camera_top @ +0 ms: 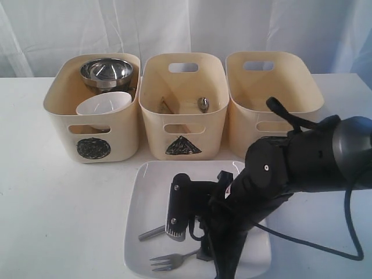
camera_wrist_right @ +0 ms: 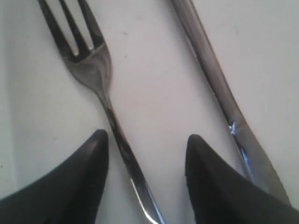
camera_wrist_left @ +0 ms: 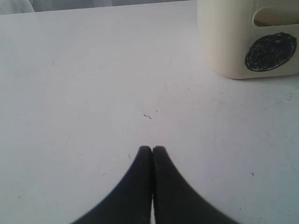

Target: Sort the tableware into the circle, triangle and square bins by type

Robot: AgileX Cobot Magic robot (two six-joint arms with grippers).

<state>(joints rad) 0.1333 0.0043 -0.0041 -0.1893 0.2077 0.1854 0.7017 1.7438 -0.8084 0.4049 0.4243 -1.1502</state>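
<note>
White table [camera_top: 58,232] is seen under everything. Three cream bins are lined up at the back: circle bin [camera_top: 58,133] on the left, triangle bin [camera_top: 152,136] in the middle, third bin [camera_top: 241,131] on the right, its mark hidden by the right arm [camera_top: 314,154]. Large white square plate [camera_top: 145,197] is laid flat in front of the triangle bin.

Right gripper [camera_wrist_right: 147,137] is lowered over the plate, fingers spread and set either side of the fork's handle, nothing pinched. Left gripper [camera_wrist_left: 152,149] is not seen in the exterior view. In its wrist view the tips are pressed together with nothing between, over bare table near the circle bin.

Large steel bowl [camera_top: 106,71] is sat at the back of the circle bin. Small white bowl [camera_top: 104,106] is tilted just in front of it, in the same bin.

Fork [camera_top: 168,261] is laid on the plate's near edge. A second steel utensil [camera_top: 151,233] is beside it on the plate, type not clear. A steel spoon [camera_top: 203,104] and brown wooden sticks [camera_top: 165,106] are seen inside the triangle bin.
</note>
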